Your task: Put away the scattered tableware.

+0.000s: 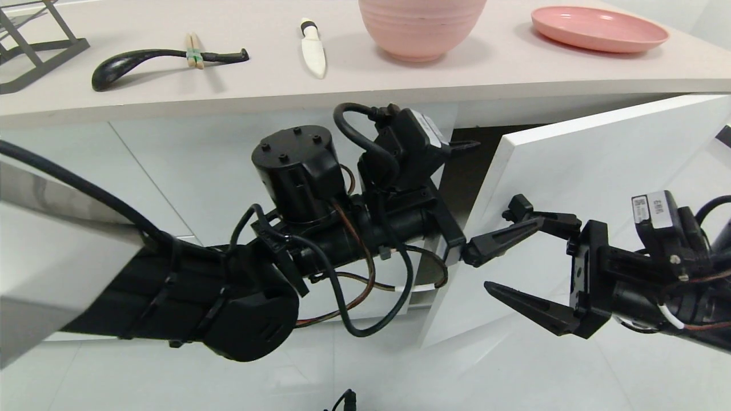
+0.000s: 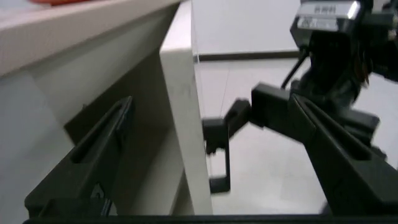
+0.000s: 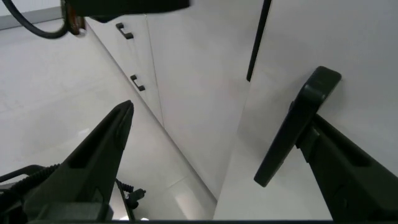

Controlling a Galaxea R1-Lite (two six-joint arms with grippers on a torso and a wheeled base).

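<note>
Since the cabinet must be open before anything goes in, the tableware sits on the countertop (image 1: 257, 85): from the left, a dark wire rack (image 1: 45, 65), a black ladle (image 1: 123, 64) with chopsticks (image 1: 194, 51) crossing its handle, a white knife (image 1: 313, 48), a pink bowl (image 1: 420, 25) and a pink plate (image 1: 597, 28) far right. Nothing is stowed yet. Below the bowl, the left gripper (image 2: 208, 109) is spread wide and empty. It straddles the free edge of the cabinet door (image 1: 599, 165), one finger inside and one outside, likely to swing it out. The door is partly open and the interior is too dark to read. The right gripper (image 3: 226, 106) sits by the door's outer face, also wide and empty, probably on standby.
</note>
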